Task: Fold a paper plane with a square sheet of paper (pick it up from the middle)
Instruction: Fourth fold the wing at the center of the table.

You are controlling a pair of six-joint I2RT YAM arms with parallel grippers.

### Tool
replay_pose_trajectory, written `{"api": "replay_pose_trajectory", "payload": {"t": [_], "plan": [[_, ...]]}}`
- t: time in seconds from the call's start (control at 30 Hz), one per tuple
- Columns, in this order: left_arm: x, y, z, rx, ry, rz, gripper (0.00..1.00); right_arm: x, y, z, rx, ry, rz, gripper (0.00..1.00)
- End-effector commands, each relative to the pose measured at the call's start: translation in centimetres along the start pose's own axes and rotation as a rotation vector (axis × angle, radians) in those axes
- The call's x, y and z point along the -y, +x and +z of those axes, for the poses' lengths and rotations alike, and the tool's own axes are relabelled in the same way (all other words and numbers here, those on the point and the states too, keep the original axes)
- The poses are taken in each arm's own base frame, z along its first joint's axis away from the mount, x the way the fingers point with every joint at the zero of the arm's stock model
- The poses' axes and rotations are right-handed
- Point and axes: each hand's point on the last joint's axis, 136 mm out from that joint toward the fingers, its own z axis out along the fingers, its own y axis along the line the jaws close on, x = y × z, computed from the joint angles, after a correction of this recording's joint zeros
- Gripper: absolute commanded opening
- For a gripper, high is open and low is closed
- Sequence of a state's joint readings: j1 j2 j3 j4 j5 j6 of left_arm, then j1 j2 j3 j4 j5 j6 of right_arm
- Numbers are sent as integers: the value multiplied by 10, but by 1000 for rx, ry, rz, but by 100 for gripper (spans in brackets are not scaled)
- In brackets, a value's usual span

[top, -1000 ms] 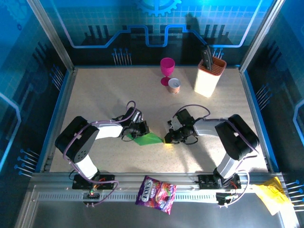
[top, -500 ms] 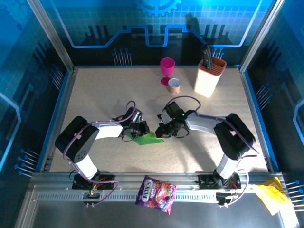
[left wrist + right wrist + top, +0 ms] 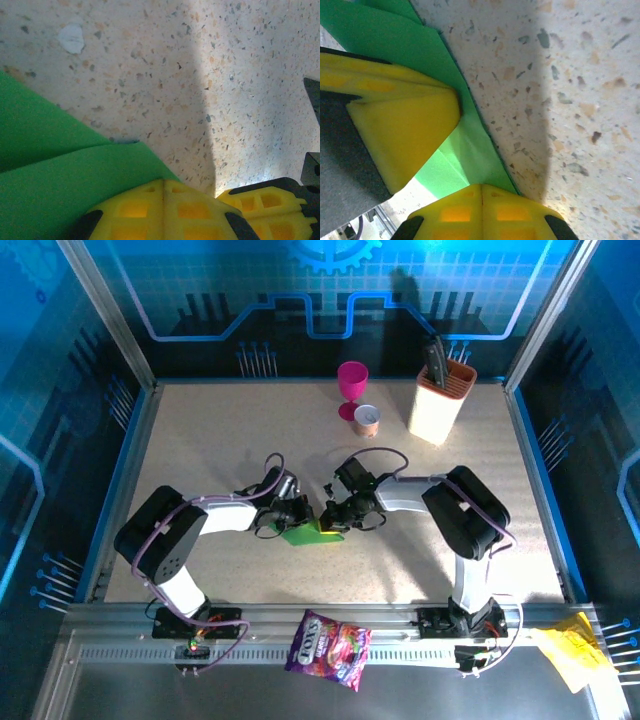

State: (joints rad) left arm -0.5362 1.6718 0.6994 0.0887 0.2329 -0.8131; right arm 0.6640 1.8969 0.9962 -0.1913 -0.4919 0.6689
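Creasing step, prob. Left claw and right claw both closed, empty, tips pressing on square sheet of paper. Next: rub along crease w/o shifting sheet.

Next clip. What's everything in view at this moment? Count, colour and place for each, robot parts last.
paper: one, bright green, creased, flat at the table's centre under the two gripper tips
goblet: one, pink, upright at the back
can: one, small, copper-coloured, just in front of the goblet
knife block: one, cream with an orange top, dark handles sticking out, back right
snack bag: one, purple, on the near metal rail
crumpled sheet: one, yellow, far right of the near rail
table: one, speckled beige
left arm: one, black and white
right arm: one, black and white
left gripper: yellow fingers, shut, on the paper
right gripper: yellow fingers, shut, at the paper's edge
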Motion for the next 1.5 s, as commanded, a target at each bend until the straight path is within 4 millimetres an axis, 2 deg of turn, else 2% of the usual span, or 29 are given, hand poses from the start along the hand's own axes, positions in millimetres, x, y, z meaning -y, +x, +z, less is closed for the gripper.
{"api": "replay_pose_trajectory", "payload": {"t": [0.0, 0.13, 0.4, 0.77, 0.83, 0.93, 1.03, 1.17, 1.3, 1.47], "plan": [[-69, 14, -4, -16, -223, -100, 0, 65, 42, 10, -103, 195, 158, 0], [-76, 8, -8, -1, -223, -126, 0, 80, 51, 9, -122, 224, 210, 0], [-90, -4, -21, 36, -231, -172, 0, 96, 63, 13, -165, 270, 246, 0], [-132, -18, -48, 107, -269, -308, 0, 99, 68, 17, -180, 280, 262, 0], [-132, -22, -55, 129, -257, -322, 0, 99, 68, 17, -180, 279, 262, 0], [-121, -30, -70, 172, -221, -329, 0, 101, 70, 17, -188, 285, 266, 0], [-97, -37, -89, 230, -140, -352, 0, 102, 72, 18, -200, 286, 274, 0], [-52, -30, -104, 280, -33, -355, 0, 104, 75, 20, -210, 288, 278, 0], [-12, -12, -91, 258, 37, -337, 0, 106, 78, 22, -227, 294, 289, 0], [14, 7, -55, 217, 80, -338, 0, 110, 83, 24, -245, 298, 298, 0]]}}
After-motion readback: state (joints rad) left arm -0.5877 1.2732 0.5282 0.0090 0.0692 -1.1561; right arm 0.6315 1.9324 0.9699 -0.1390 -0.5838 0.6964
